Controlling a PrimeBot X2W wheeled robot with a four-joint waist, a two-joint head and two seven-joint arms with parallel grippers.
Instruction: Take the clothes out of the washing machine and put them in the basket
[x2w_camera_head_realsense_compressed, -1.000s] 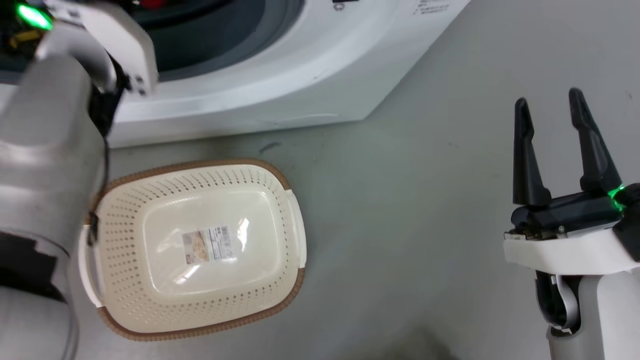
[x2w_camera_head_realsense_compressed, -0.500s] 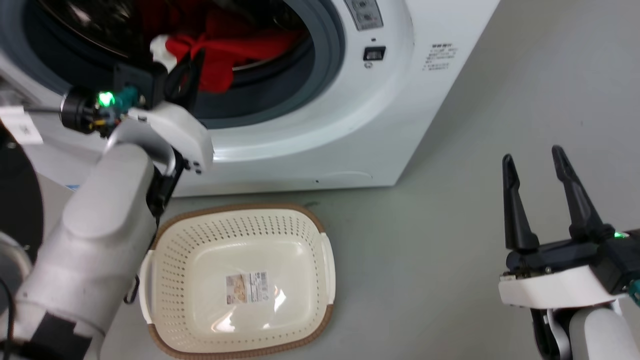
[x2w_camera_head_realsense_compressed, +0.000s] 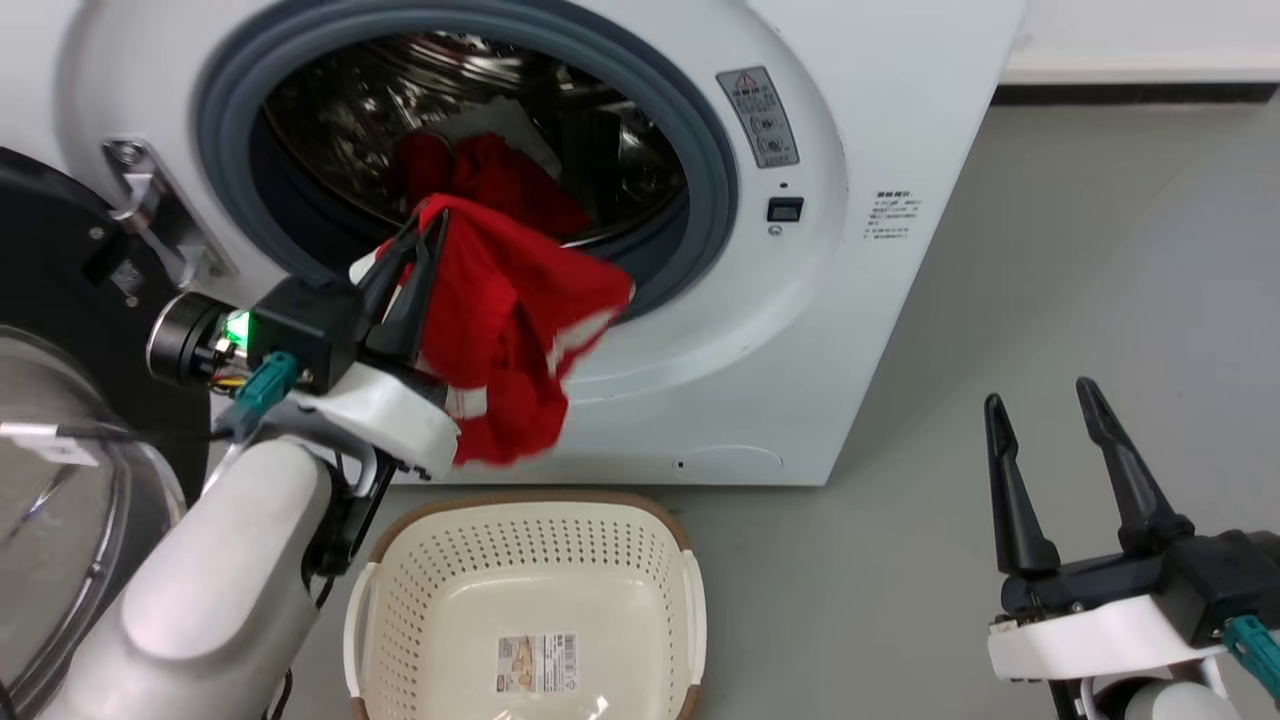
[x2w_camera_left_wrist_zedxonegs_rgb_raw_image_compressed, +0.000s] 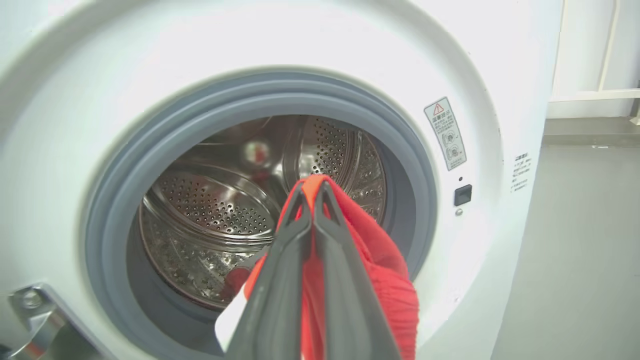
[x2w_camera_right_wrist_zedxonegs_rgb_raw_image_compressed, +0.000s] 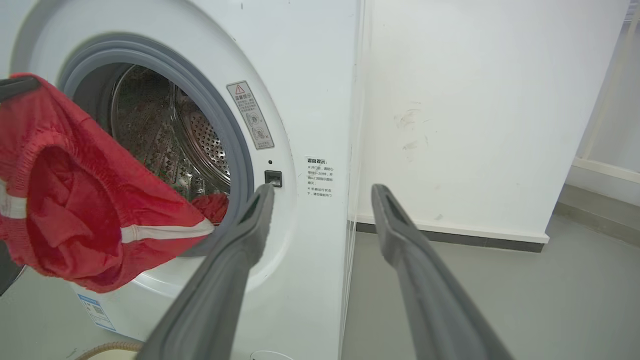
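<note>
The left claw (x2w_camera_head_realsense_compressed: 425, 225) is tightly pinching a red garment (x2w_camera_head_realsense_compressed: 510, 330), dangling it outside the washing machine (x2w_camera_head_realsense_compressed: 880, 120) over the far rim of the basket (x2w_camera_head_realsense_compressed: 520, 500), likely risking a drop onto the floor (x2w_camera_head_realsense_compressed: 850, 560) if released early, while the open right claw (x2w_camera_head_realsense_compressed: 1038, 395) is hanging empty.

Drum (x2w_camera_head_realsense_compressed: 350, 110): shiny perforated metal. Door ring (x2w_camera_head_realsense_compressed: 716, 170): matt rubber. Garment (x2w_camera_head_realsense_compressed: 500, 330): soft cloth. Basket (x2w_camera_head_realsense_compressed: 520, 545): perforated plastic.

Head camera looks steeply down on the washing machine (x2w_camera_head_realsense_compressed: 800, 350) at twelve o'clock; both wrist cameras face it level and near, all sharing its door ring (x2w_camera_left_wrist_zedxonegs_rgb_raw_image_compressed: 260, 95).
</note>
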